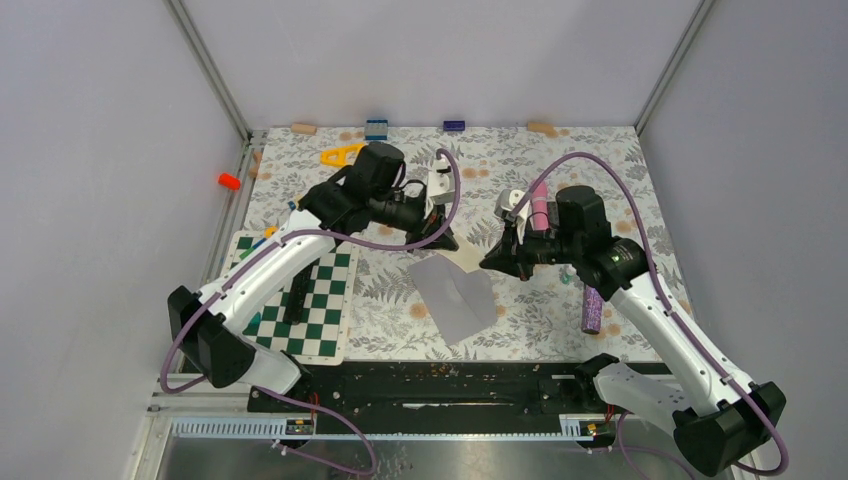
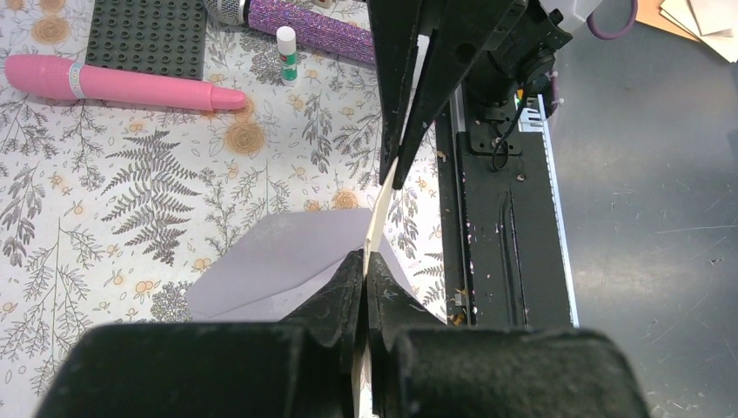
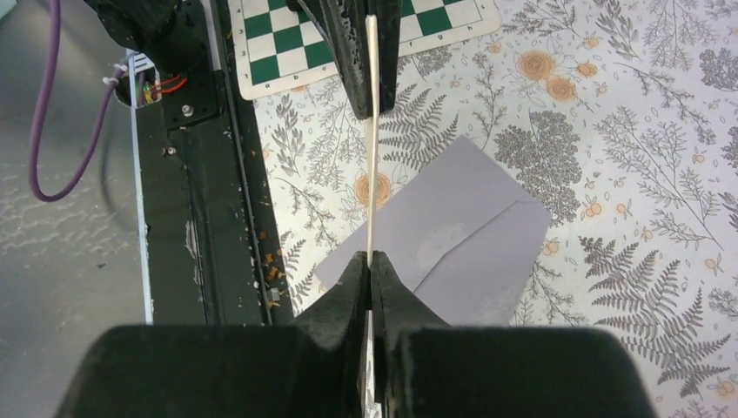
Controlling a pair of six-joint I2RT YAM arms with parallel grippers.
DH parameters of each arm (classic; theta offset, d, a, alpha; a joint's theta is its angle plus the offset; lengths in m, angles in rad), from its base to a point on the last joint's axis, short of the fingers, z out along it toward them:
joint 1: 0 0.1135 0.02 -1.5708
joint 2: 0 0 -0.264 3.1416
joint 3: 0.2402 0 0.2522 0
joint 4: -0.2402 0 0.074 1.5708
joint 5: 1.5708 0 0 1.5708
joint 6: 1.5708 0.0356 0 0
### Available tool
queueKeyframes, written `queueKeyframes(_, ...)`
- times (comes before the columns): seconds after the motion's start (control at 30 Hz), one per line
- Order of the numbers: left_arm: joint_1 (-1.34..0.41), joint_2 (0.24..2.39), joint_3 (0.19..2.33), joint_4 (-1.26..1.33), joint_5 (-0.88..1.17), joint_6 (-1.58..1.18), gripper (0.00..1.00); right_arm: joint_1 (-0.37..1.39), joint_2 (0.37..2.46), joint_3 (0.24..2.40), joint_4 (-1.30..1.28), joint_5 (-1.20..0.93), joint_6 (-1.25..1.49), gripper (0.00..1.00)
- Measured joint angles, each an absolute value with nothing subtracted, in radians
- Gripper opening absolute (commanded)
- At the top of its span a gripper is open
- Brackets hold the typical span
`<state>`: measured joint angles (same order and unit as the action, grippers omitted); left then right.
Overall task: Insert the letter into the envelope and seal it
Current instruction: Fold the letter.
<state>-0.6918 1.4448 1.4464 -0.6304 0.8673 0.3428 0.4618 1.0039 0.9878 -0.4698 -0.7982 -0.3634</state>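
Tan parchment letter (image 3: 371, 157) was held edge-on in the air, pinched at opposite ends by the closed left gripper (image 2: 365, 261) and the closed right gripper (image 3: 372, 261), above the flat grey paper envelope (image 3: 470, 235). Were the arms pulled unevenly, the sheet could be torn or creased — or the envelope's mouth missed.

Smooth matt grey paper envelope (image 3: 470, 231); thin cream paper letter (image 3: 371, 174).
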Motion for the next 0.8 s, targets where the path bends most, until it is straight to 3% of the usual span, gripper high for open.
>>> queueKeyframes(0.1,-0.689,1.441,1.446,-0.63,0.868,0.343,0.0,0.461,1.002,0.988,-0.467,-0.799,-0.364,0.19)
queueKeyframes(0.2,-0.686,1.439,1.446,-0.63,0.868,0.343,0.0,0.46,1.001,0.988,-0.47,-0.797,-0.364,0.18)
queueKeyframes(0.27,-0.682,1.438,1.446,-0.63,0.868,0.343,0.0,0.458,1.001,0.988,-0.474,-0.797,-0.366,0.4)
queueKeyframes(0.3,-0.681,1.437,1.446,-0.63,0.868,0.343,0.0,0.457,1.001,0.988,-0.475,-0.797,-0.364,0.46)
queueKeyframes(0.43,-0.679,1.429,1.446,-0.63,0.868,0.344,0.0,0.456,1.001,0.988,-0.483,-0.795,-0.363,0.48)
queueKeyframes(0.57,-0.676,1.425,1.446,-0.629,0.871,0.344,0.0,0.455,1.001,0.988,-0.485,-0.794,-0.36,0.65)
queueKeyframes(0.8,-0.654,1.424,1.42,-0.573,0.927,0.287,0.0,0.425,1.0,0.973,-0.374,-0.773,-0.247,0.69)
